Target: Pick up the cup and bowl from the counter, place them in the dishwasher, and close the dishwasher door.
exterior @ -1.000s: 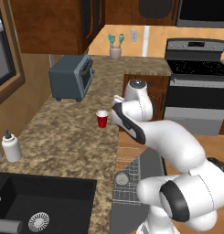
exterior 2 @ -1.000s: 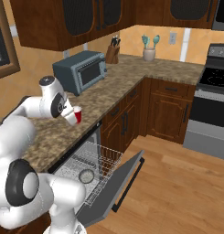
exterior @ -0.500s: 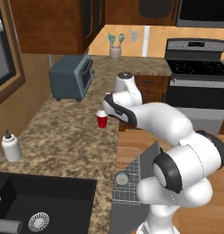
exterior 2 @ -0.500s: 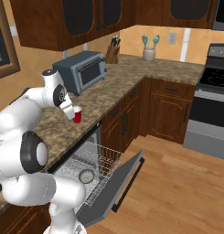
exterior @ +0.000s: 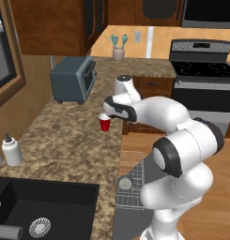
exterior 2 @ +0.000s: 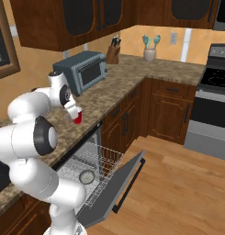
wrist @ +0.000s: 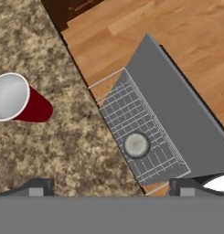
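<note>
**One cup on the tabletop, bowl already in the rack**

One small red tapered party cup with white rim (exterior: pixel 104 123) stands upright on the brown-and-tan speckled granite tabletop (exterior: pixel 65 140), close to its front edge. The small round shallow grey bowl (exterior 2: pixel 87 176) lies in the grey metal wire rack (exterior 2: pixel 98 170) of the under-counter dishwasher. The flat grey dishwasher door (exterior 2: pixel 118 188) hangs open, tilted down over the wooden floor (exterior 2: pixel 178 183).

The tool (wrist: pixel 111 187) hovers over the tabletop edge, jaws spread wide, nothing between them. In the hand view the cup (wrist: pixel 17 98) sits off to one side of the fingertips (wrist: pixel 38 187), apart from them. In the left base view the tool (exterior: pixel 107 114) is just above the cup.

A dark grey toaster oven (exterior: pixel 73 79) stands further back. A white soap bottle (exterior: pixel 12 151) is near the black sink (exterior: pixel 41 211).
</note>
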Available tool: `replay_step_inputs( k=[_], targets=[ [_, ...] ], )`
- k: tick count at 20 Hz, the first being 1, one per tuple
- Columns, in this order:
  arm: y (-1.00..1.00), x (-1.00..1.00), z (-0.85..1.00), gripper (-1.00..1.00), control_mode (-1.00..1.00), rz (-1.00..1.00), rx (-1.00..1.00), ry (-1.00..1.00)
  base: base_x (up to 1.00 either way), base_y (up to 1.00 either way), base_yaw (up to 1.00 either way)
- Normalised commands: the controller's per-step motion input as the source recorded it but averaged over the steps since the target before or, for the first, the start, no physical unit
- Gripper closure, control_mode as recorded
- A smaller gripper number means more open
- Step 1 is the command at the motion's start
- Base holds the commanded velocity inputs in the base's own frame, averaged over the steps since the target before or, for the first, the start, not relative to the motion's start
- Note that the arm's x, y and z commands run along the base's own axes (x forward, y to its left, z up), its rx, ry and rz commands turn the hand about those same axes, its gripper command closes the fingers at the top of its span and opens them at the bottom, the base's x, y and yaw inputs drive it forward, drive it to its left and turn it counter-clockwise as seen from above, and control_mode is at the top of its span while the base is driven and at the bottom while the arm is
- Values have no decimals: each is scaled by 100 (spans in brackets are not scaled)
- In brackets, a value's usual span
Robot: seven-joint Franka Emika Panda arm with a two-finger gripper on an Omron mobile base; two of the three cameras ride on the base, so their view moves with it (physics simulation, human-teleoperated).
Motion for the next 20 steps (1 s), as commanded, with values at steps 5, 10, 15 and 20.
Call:
replay_step_inputs(
  k=[5,10,15,20],
  targets=[
    [0,26,-28,-100,-100,0,0,3,0,0,0],
    [0,29,-12,-100,-100,0,0,7,0,0,0],
    [1,32,-7,-100,-100,-1,0,10,0,0,0],
    [6,31,-8,-100,-100,-1,0,8,0,0,0]
  ],
)
